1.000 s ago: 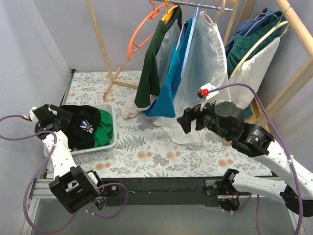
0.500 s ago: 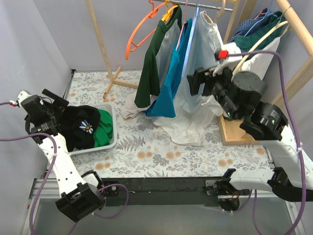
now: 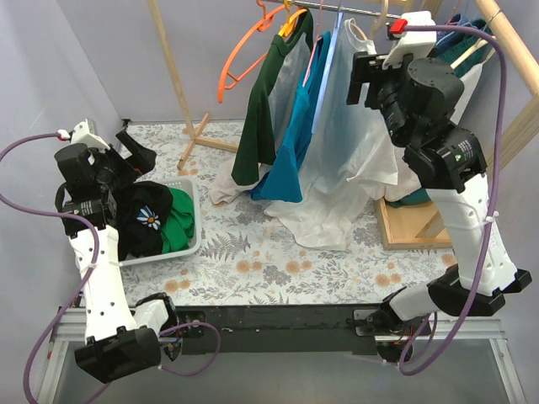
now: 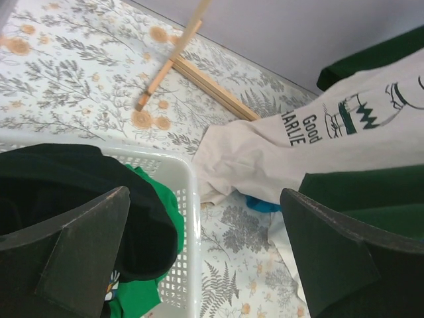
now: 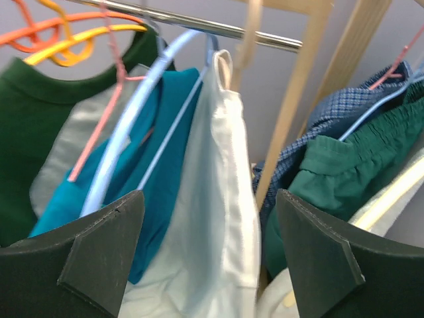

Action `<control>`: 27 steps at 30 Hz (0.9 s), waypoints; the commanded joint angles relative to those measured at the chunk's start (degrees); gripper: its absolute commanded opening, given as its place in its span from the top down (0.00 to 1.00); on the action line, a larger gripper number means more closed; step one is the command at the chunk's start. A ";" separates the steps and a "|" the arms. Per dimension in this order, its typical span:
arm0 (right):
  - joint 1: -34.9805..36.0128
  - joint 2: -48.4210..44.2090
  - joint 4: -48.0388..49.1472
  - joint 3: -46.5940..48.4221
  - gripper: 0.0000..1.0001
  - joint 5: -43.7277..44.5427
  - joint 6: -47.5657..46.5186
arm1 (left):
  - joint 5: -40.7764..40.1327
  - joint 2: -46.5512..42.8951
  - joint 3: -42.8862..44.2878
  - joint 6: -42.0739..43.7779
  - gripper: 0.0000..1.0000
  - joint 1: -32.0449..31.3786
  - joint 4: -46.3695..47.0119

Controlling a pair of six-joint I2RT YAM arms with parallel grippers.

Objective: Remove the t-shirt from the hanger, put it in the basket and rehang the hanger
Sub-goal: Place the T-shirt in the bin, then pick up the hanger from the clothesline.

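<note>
Three t-shirts hang on the rail: a green and grey one, a teal one and a white one. The white t-shirt hangs on a beige hanger, its hem pooled on the table. My right gripper is open and empty, raised to the white shirt's shoulder; in the right wrist view the shirt lies between the fingers, gripper. My left gripper is open and empty above the white basket, gripper.
The basket holds a black garment and a green one. Orange hangers hang empty at the rail's left. Wooden rack legs cross the back; a wooden post and more hung clothes stand at right.
My right arm has risen from about mid-height of the hung clothes to rail height beside the white t-shirt. My left gripper has lifted off the basket's left side and turned toward the rack.
</note>
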 commanded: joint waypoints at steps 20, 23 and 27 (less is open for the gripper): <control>-20.09 6.99 -3.54 2.35 0.94 -26.93 10.58 | 4.46 1.59 1.13 2.20 0.04 -4.00 3.10; -20.09 5.85 -2.67 2.36 0.99 -24.91 10.41 | 4.64 1.76 1.39 2.11 0.04 -4.00 3.10; -20.01 3.31 -0.39 2.36 0.99 -25.25 9.71 | 5.08 1.76 1.83 1.85 0.04 -4.09 3.10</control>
